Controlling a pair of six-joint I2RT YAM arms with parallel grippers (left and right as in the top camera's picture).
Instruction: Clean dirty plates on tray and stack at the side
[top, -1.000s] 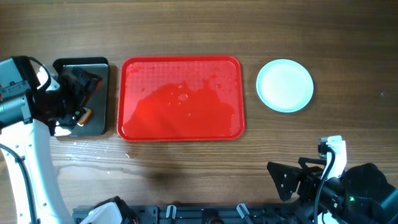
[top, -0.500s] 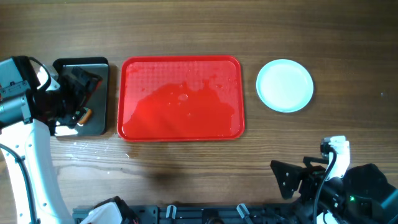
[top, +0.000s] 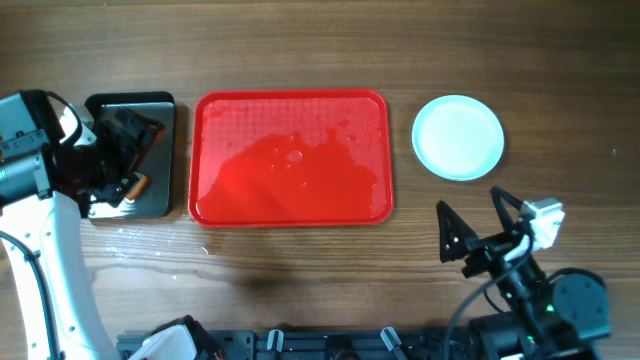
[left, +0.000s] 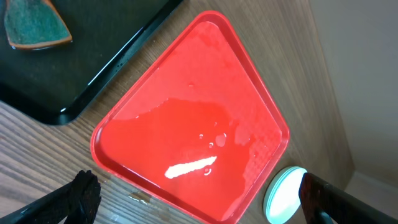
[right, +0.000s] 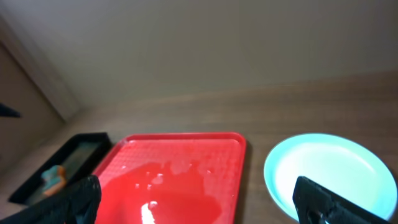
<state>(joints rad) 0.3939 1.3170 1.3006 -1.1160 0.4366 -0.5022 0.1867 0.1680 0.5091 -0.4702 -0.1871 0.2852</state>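
The red tray (top: 290, 120) lies mid-table, wet with a film of water and bearing no plates; it also shows in the wrist views (left: 193, 93) (right: 180, 155). The plates (top: 458, 137) sit stacked on the wood to its right, pale mint with blue rims, the top one looking clean (left: 283, 196) (right: 326, 168). My left gripper (top: 140, 158) hovers open over the black tray, empty (left: 199, 199). My right gripper (top: 475, 218) stands open and empty near the front edge, below the plates (right: 202, 202).
A smaller black tray (top: 150, 105) sits left of the red one, with a green and orange sponge (left: 34, 28) in it. Water drops lie on the wood in front of the trays (top: 150, 265).
The right arm has swung up from the front right corner, so its open gripper now sits closer to the plates. The left arm, tray and plates have not moved.
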